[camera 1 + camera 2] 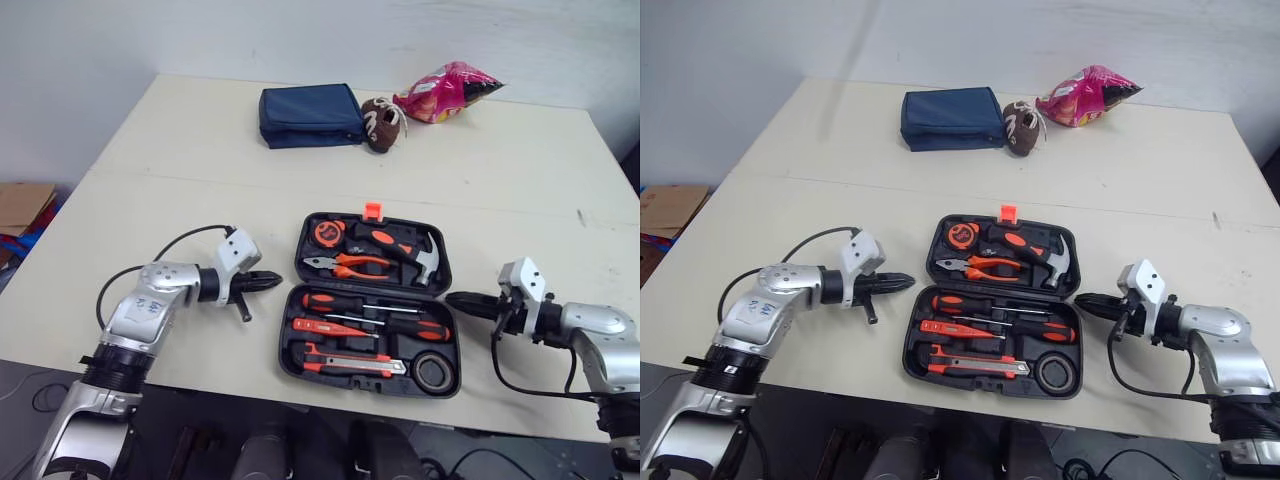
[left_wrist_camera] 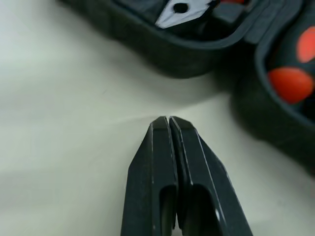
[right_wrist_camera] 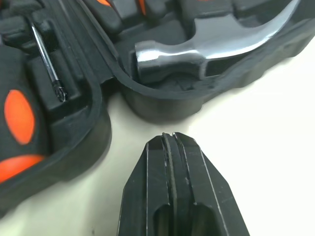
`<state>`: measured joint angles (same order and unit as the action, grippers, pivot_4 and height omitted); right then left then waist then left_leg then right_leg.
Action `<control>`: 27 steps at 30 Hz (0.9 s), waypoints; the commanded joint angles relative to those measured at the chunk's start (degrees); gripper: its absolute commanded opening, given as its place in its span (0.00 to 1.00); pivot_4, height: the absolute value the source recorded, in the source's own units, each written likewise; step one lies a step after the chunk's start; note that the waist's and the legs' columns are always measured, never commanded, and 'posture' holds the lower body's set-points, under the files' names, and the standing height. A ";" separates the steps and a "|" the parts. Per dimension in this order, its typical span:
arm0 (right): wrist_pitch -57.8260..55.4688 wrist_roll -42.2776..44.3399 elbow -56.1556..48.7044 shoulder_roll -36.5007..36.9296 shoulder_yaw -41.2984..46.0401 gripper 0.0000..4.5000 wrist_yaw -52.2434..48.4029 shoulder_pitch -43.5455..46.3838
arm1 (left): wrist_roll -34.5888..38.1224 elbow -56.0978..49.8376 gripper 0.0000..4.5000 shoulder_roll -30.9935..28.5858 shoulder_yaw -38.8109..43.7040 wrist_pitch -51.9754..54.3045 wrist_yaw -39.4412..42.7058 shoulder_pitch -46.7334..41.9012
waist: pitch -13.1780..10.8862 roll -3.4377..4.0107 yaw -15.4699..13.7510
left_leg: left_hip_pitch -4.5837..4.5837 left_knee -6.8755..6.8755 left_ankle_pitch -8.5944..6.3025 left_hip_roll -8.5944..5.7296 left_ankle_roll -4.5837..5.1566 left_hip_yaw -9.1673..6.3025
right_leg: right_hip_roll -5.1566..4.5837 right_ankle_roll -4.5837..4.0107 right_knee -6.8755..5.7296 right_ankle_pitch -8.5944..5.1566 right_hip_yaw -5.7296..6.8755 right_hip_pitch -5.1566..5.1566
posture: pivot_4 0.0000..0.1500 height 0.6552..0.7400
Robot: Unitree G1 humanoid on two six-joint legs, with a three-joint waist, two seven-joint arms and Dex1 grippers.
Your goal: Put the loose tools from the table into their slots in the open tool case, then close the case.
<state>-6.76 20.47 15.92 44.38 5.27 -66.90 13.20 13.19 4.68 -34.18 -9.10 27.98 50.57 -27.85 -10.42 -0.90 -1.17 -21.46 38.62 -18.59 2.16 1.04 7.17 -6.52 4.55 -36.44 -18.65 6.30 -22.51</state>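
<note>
Lying open at the centre of the counter [image 1: 190,170], the tool case [image 1: 370,284] held a hammer [image 1: 415,258], pliers [image 1: 345,265] and screwdrivers [image 1: 370,303] in its slots. The left pincer [image 1: 270,280], fingers pressed together and empty, sat just off the case at 9 o'clock; the right pincer [image 1: 455,298], likewise closed on nothing, sat at 3 o'clock. A blue pouch [image 1: 310,115] and a pink snack bag [image 1: 447,92] lay close together at 12 o'clock.

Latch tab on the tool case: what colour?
Orange. The latch tab shows best in the left eye view.
</note>
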 commanded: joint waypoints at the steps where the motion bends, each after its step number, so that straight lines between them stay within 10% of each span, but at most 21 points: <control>1: -0.21 -0.74 -1.71 -1.04 -0.72 0.00 0.54 0.30 | -0.97 -1.12 0.01 2.08 -0.56 -1.67 -0.95 -0.93 | 0.00 0.00 -0.01 | 0.00 0.10 0.00 0.00 0.00 -0.01 | -0.03 0.00 0.02 0.00 -0.01 0.00 | 1.00 1.00; 18: -4.12 -0.90 -9.27 -1.24 1.64 0.00 5.12 -3.63 | -2.20 3.29 0.01 2.49 2.80 -4.25 -2.53 -0.89 | 0.00 0.00 0.63 | 0.02 0.24 -0.02 0.06 -0.01 -0.06 | -0.05 0.00 -0.06 0.00 -0.03 0.02 | 1.00 1.00; 20: -8.74 0.71 -9.20 1.05 4.10 0.00 6.22 -3.47 | -0.36 3.54 0.12 0.54 5.65 -3.72 -1.42 -0.39 | 0.00 0.00 1.03 | 0.02 0.23 -0.02 0.06 -0.01 -0.06 | -0.06 -0.01 -0.07 0.00 -0.04 0.01 | 1.00 1.00; 27: -29.56 4.19 -16.44 7.41 9.88 0.62 14.91 -0.19 | 8.50 0.09 0.76 -1.92 14.47 12.41 -3.42 -5.13 | -0.02 0.02 1.19 | 0.01 0.24 -0.02 0.08 -0.01 -0.12 | -0.10 -0.01 -0.08 0.00 -0.02 0.02 | 1.00 1.00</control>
<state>-30.25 24.03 2.99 50.04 13.31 -55.86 11.61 18.76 8.67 -34.97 3.51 33.90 48.15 -30.90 -10.43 -0.88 0.03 -21.46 38.87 -18.61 2.24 1.04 7.05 -6.63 4.54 -36.53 -18.65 6.28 -22.50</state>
